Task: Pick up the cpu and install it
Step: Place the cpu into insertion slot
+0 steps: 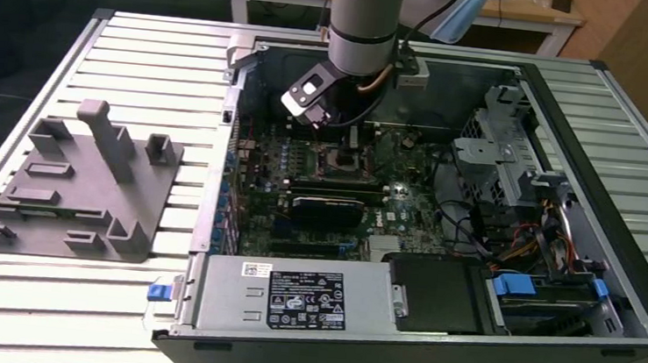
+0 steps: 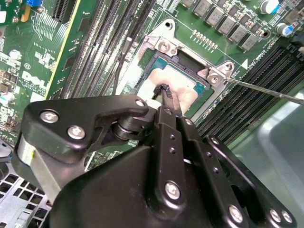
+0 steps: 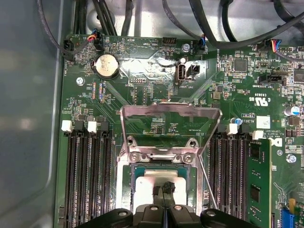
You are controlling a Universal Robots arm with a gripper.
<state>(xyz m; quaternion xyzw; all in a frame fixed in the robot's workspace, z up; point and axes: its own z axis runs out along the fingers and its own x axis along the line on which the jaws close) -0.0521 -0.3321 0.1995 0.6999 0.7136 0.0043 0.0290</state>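
Observation:
The cpu [image 2: 183,83] [image 3: 147,179], a flat silver-white square, lies inside the socket frame [image 2: 164,45] on the green motherboard. My gripper [image 2: 164,92] [image 3: 166,188] stands right over the chip's middle. Its two thin black fingers are pressed together, with their tips at the chip's bare top. The socket's metal load plate [image 3: 171,111] is tilted up and open behind the chip. In the exterior view the arm reaches down into the open computer case, with the gripper [image 1: 331,128] just above the socket [image 1: 338,161].
A thin lever rod [image 2: 266,89] juts out beside the socket. Memory slots flank it, one holding a green stick [image 3: 259,175]. Black cables [image 3: 228,28] cross the case's back. A grey power supply [image 1: 290,297] and a drive cage [image 1: 502,153] sit inside the case. A grey fixture [image 1: 77,186] lies on the slatted table.

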